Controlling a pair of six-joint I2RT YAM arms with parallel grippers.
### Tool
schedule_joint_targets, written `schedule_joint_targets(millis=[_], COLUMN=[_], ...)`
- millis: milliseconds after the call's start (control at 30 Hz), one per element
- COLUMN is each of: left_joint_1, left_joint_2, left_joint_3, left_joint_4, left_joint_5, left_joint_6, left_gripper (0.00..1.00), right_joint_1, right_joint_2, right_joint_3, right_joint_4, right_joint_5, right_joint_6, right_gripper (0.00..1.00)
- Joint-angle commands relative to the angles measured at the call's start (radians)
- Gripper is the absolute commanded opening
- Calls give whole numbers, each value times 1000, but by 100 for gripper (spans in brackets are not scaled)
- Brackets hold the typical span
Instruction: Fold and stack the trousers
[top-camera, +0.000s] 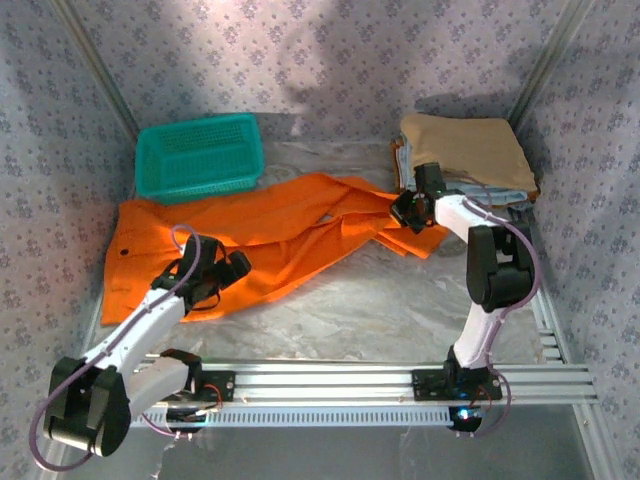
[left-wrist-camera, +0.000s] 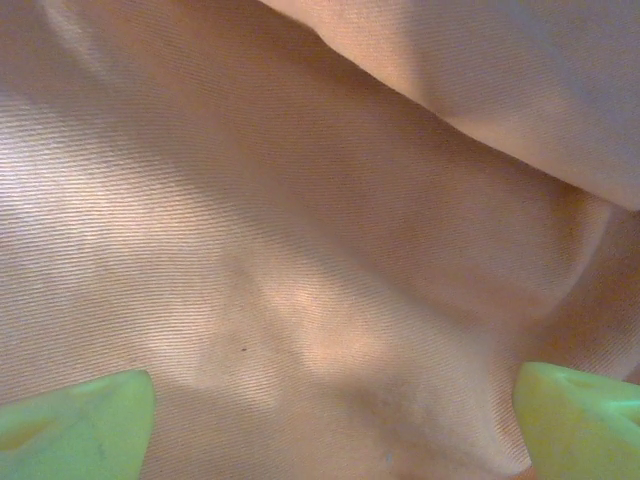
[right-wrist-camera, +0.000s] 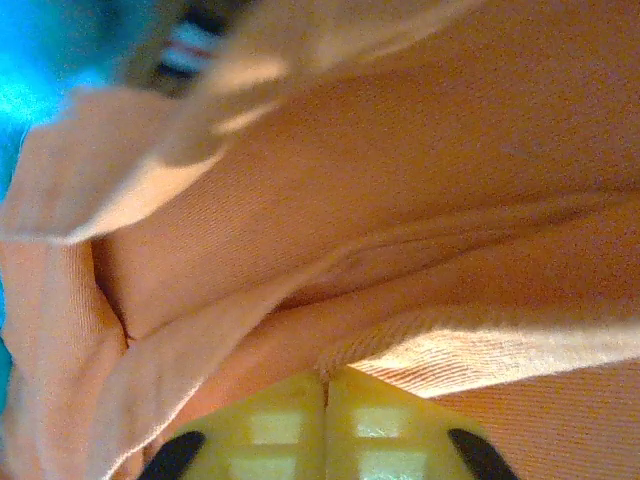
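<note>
On the counter (top-camera: 400, 310): the trousers (top-camera: 280, 230) lie spread and rumpled, waist toward the left, legs running right toward the tan folded pile (top-camera: 465, 145). The teal basket (top-camera: 200, 155) sits just behind them.
Left gripper (top-camera: 220, 275): released, fingers wide apart, hovering close over smooth cloth near the waist end and holding nothing.
Right gripper (top-camera: 405, 212): clenched at the leg ends, just beside the tan pile. It seems to pinch a ridge of orange cloth, though the wrist view is too close to tell how many layers it has.
Stage: early, by my reading; no neat fold shows yet.
Risk, right side: a thin pinch may slip as the leg is lifted, dropping the cloth in a heap. A careless sweep could also knock the tan pile askew, since it lies so near.
Risk, left side: with the waist unheld, a pull from the right would likely drag the whole garment rather than fold it.
Risk, cloth: the legs overlap unevenly, so folding one may carry the other crooked.
</note>
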Motion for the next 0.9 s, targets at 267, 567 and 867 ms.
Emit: schedule_joint_targets(millis=[267,567,867], left_joint_1=[49,51,51], left_joint_2=[-98,-86,-97], left_joint_3=[14,65,40], left_joint_4=[-55,-56,-33], left_joint_5=[9,38,50], left_joint_6=[48,67,40], left_gripper=[90,89,89], right_joint_1=[-3,138,294], right_joint_2=[-291,-713,-1157], right_joint_3=[20,-206,-462], right_joint_4=[-114,-516,-839], right_joint_5=[29,210,352], right_joint_6=[-89,-114,102], right_gripper=[0,0,67])
